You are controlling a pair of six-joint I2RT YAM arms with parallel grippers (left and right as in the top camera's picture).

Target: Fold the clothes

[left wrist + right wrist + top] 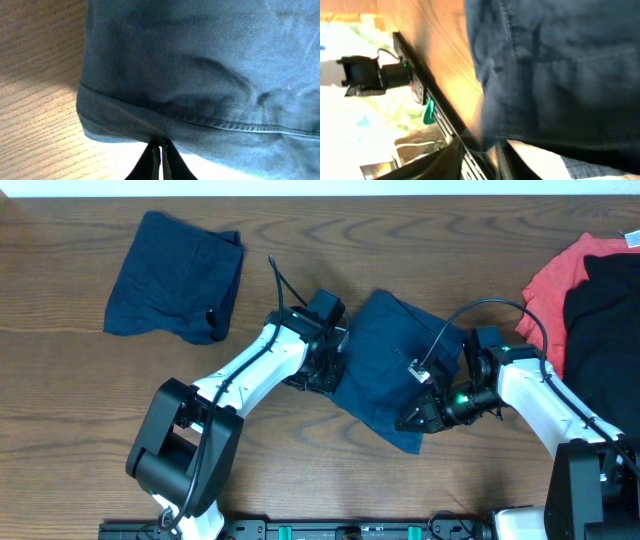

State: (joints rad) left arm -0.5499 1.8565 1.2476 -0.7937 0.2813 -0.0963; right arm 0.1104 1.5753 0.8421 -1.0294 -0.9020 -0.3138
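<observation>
The dark navy shorts (385,350) lie crumpled at the table's middle. My left gripper (325,368) is at their left edge. In the left wrist view its jaws (161,146) are shut on the hem of the shorts (200,65). My right gripper (418,418) is at their lower right edge. In the right wrist view its fingers (482,152) are part open at the edge of the shorts (560,70). A second navy piece (175,275) lies folded at the far left. A coral-red garment (556,280) and a black one (605,310) are piled at the right edge.
The wooden table (80,410) has bare surface at the front left and front middle. A cable (480,308) loops over the right arm. The black rail (330,530) with green parts runs along the table's front edge.
</observation>
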